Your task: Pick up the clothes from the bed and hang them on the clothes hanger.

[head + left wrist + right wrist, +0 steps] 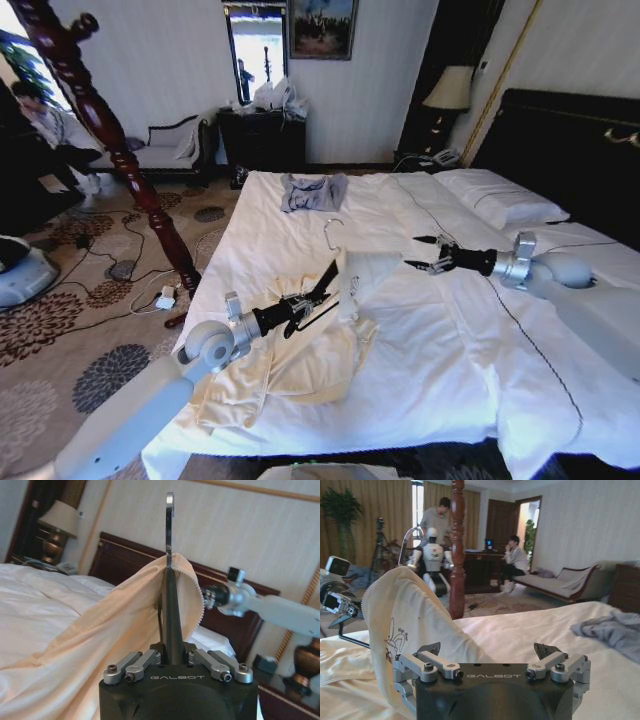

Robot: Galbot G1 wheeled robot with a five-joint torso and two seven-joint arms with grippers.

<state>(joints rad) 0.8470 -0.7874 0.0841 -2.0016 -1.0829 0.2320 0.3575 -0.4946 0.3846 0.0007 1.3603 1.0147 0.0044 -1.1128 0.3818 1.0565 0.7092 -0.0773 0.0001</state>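
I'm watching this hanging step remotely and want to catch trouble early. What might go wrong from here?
The cream soft-fabric robe is draped over one end of the black triangular coat hanger only; most lies on the white bed, so it may slide off.

The left gripper pinches the hanger's broad shoulder arm, which might twist.

The open right gripper holds nothing, leaving the fabric unsupported.

The robot's arms are smooth pale-grey tubes with rounded silver joints. Each ends in a black tool: left tool (318, 283), right tool (418, 252). Behind the fingers sits a black housing lettered GALBOT in white, flanked by silver linkage bars with dark screws.
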